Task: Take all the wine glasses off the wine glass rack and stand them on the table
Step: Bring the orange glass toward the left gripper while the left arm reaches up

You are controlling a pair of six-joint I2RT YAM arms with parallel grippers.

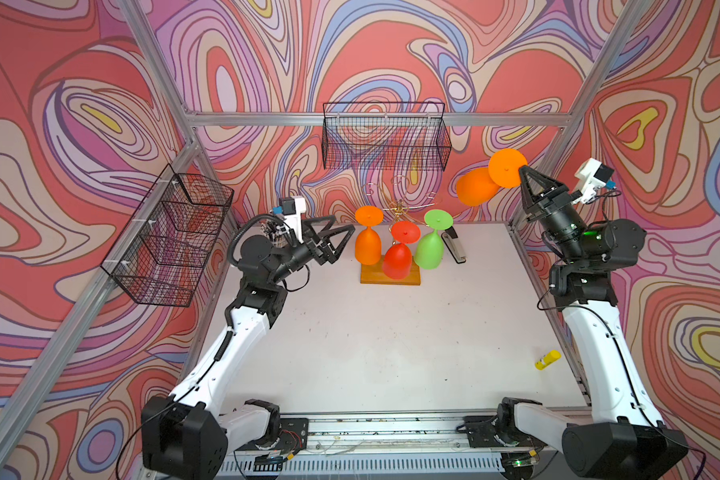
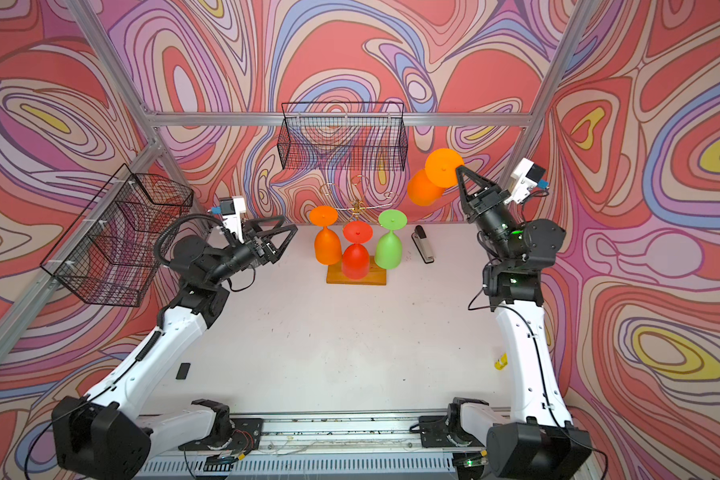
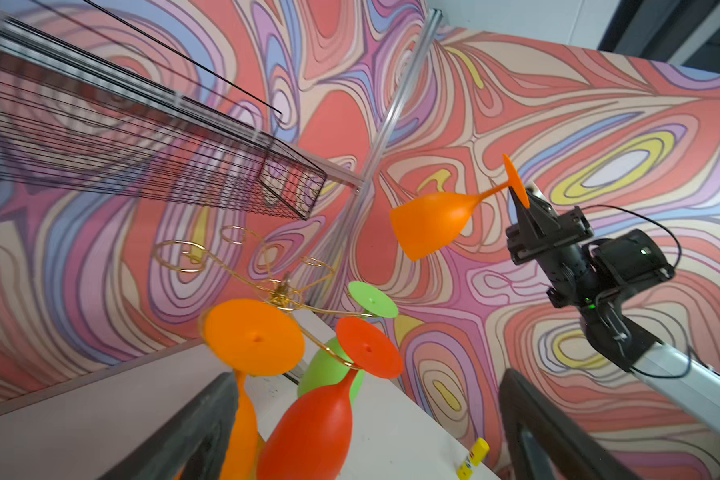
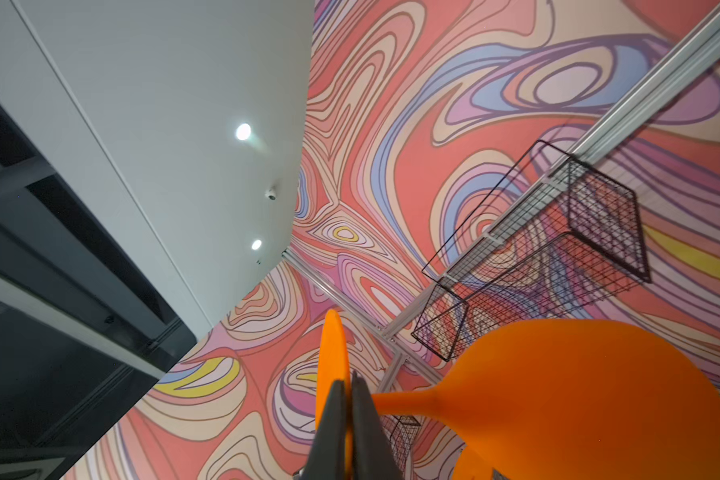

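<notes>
- Found the right gripper (image 1: 521, 168) (image 4: 350, 384) high up near the right rear corner, jaws pinched tight on the thin foot disc of the orange wine glass (image 1: 476, 188) (image 3: 429, 224).
- Saw the orange wine glass in the air in both top views, tipped on its side with its bowl pointing toward the middle. Placed it up and to the right of the wine glass rack (image 1: 371, 277), well apart from it.
- Noted the wine glass rack at the back middle of the table (image 1: 371, 353), wooden base flat on the surface, gold wire arms spread above.
- Counted three glasses on those arms, each foot up and bowl down: a second orange glass (image 1: 367, 247) on the left, a red glass (image 1: 396, 261) in front, a green glass (image 1: 430, 250) on the right.
- Found the left gripper (image 1: 344, 223) roughly level and aimed at the rack, jaws spread wide and holding nothing, tips close beside the second orange glass. Could not tell contact.
- Saw, in the left wrist view, that glass's stem running just along the inner edge of one of the fingers (image 3: 208, 419).
- Spotted a stapler (image 1: 454, 248) lying just right of the green glass and a yellow glue stick (image 1: 547, 359) near the table's right edge.
- Noted one black wire basket (image 1: 385, 137) on the back wall and a side basket (image 1: 171, 232) on the left wall.
</notes>
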